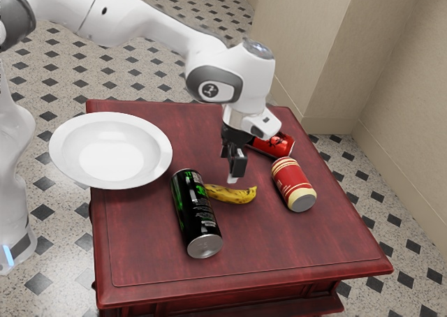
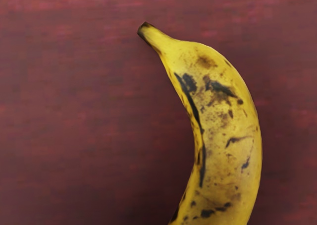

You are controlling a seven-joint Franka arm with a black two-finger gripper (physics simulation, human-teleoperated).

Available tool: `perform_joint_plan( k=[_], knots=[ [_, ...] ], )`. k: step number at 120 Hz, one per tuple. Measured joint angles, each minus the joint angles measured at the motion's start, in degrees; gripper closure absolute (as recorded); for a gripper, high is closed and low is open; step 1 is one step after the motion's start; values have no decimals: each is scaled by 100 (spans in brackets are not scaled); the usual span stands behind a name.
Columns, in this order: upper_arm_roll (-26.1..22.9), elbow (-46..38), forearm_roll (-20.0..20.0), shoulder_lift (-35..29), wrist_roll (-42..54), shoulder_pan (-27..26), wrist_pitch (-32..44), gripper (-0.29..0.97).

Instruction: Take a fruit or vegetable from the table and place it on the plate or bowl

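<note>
gripper (image 1: pixel 235 169) just above banana (image 1: pixel 232 193) on table (image 1: pixel 293 240); plate (image 1: pixel 110 153) apart; gripper spread or pressed together: cannot tell.

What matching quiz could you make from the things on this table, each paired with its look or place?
Things:
1. plate
2. banana
3. black can
4. red-and-cream can

Descriptions:
A. yellow with dark spots, just under the hand
B. green markings, lying on its side
C. white, empty, overhanging the table edge
D. lying on the exterior view's right of the banana

Pairs: 1-C, 2-A, 3-B, 4-D
</note>
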Motion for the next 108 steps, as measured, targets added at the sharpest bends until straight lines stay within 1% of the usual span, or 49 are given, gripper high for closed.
perform_joint_plan(
  k=[94,108],
  knots=[
    [0,-193,-94,308,-30,0,386,0],
    [0,-184,-136,370,-32,-1,414,7]
  ],
)
